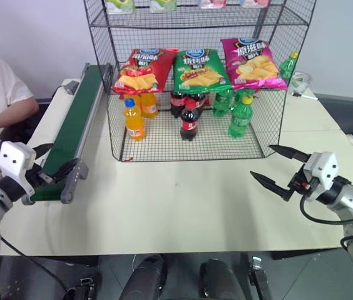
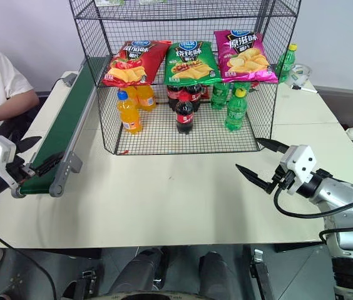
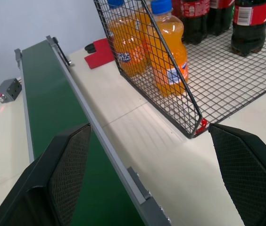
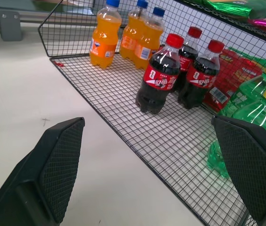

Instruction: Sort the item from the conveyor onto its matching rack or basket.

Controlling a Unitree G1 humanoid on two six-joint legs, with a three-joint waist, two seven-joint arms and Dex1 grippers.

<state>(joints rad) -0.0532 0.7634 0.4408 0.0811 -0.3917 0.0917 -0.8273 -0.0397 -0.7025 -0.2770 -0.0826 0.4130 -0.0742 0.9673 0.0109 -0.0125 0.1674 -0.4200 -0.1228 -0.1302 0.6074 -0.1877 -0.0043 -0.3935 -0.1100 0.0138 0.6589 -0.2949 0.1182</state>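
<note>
Since the red chip bag (image 1: 144, 70) already lies on the rack's (image 1: 101, 37) middle shelf, left of the green bag (image 1: 199, 70), the sorting step looks done. Belt (image 1: 76, 119), left of the rack: bare. Left gripper (image 1: 52, 164) and right gripper (image 1: 281, 167): 2 fingers spread wide, nothing held. Next: wait for another item on the belt.

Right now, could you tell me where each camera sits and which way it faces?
Head pair: look forward and down at the table and wire rack; both arms show.
Left wrist: looks along the open left claw at the green belt and orange bottles.
Right wrist: looks along the open right claw at cola bottles.
Both wrist views share the orange bottles.
</note>
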